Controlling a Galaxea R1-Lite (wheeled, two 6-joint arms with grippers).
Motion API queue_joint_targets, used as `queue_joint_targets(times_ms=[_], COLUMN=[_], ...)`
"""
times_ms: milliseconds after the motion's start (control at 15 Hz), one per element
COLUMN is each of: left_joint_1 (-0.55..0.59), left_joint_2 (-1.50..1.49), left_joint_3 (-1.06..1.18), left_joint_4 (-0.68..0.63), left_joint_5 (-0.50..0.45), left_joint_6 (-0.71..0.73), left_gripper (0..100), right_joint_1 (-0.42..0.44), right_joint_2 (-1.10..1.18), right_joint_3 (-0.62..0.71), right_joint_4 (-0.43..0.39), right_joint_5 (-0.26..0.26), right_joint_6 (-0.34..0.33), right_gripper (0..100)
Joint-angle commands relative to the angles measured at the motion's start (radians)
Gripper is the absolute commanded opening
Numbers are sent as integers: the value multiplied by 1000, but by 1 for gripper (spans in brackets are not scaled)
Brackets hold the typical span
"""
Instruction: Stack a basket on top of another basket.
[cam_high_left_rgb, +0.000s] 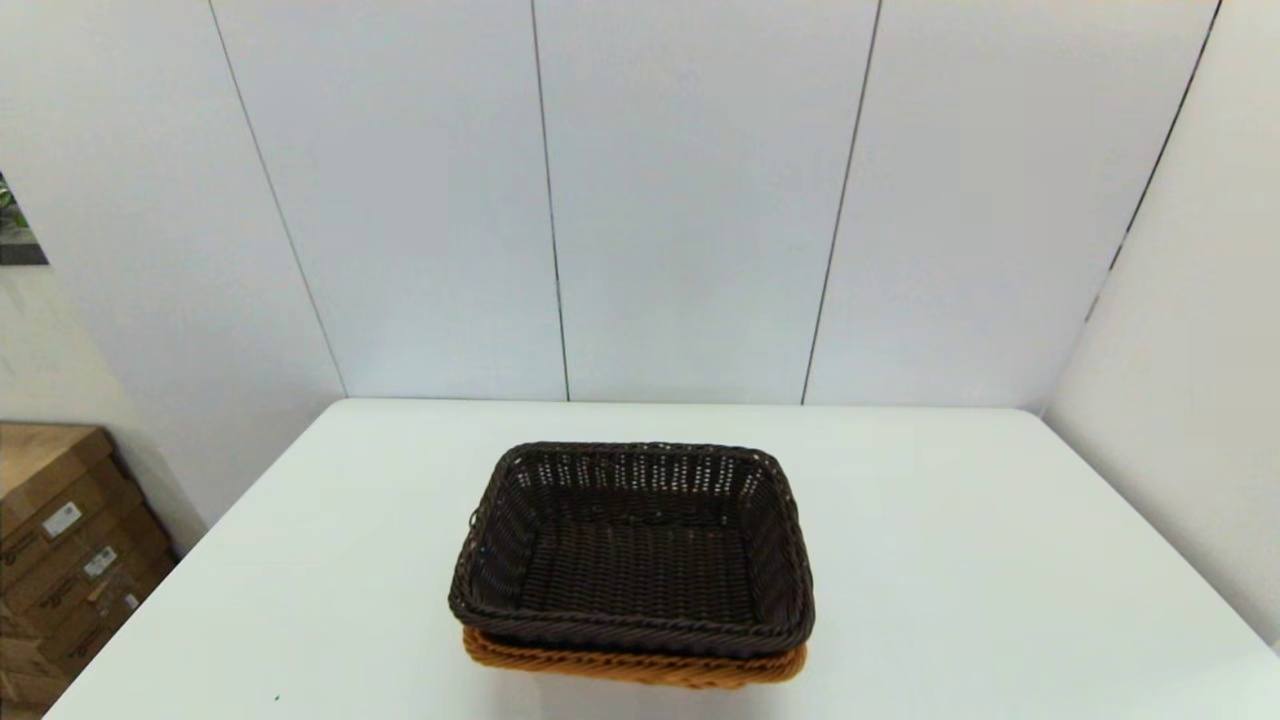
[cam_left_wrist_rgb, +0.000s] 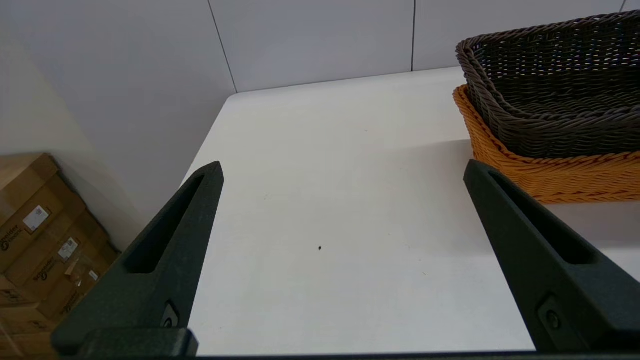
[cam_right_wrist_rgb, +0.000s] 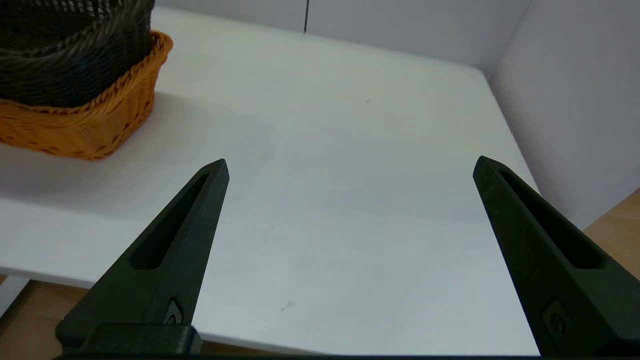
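The dark brown basket (cam_high_left_rgb: 632, 555) sits nested inside the orange-tan basket (cam_high_left_rgb: 640, 668) in the lower centre of the head view, on the white table (cam_high_left_rgb: 950, 560). It is rectangular, almost black, tightly woven, with flared sides and a thick braided rim; light shows through the open weave of its far wall. Its interior holds nothing. Only a narrow strip of the orange-tan basket's braided rim and side shows beneath it along the near edge, and the two rims run nearly parallel, the dark one slightly higher.

In the left wrist view the pair appears at the upper right of the frame, the dark basket's rim riding above the orange weave. The left gripper (cam_left_wrist_rgb: 342, 170) hangs over bare tabletop, its two black fingers spread wide and holding nothing, apart from the baskets. Cardboard boxes (cam_left_wrist_rgb: 40, 240) stand at the lower left, off the table.

The right gripper (cam_right_wrist_rgb: 350, 167) is likewise spread wide and empty above the table's near edge, with the stacked baskets at the upper left of its view.
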Motion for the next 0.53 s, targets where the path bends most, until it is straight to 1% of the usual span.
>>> queue_joint_targets(times_ms=[67,267,400,533], left_joint_1=[0,0,0,0], left_joint_2=[0,0,0,0], left_joint_3=[2,2,2,2], left_joint_4=[-1,1,1,1], left_joint_5=[0,0,0,0], left_joint_6=[0,0,0,0], left_gripper=[100,100,100,100], right_joint_1=[1,1,1,1], right_joint_2=[-55,-55,-55,-55], right_joint_3=[49,51,51,51], right_joint_4=[-123,-122,-120,-120], right_joint_5=[3,3,-7,-7], right_joint_6=[19,37,65,66], right_gripper=[100,100,100,100])
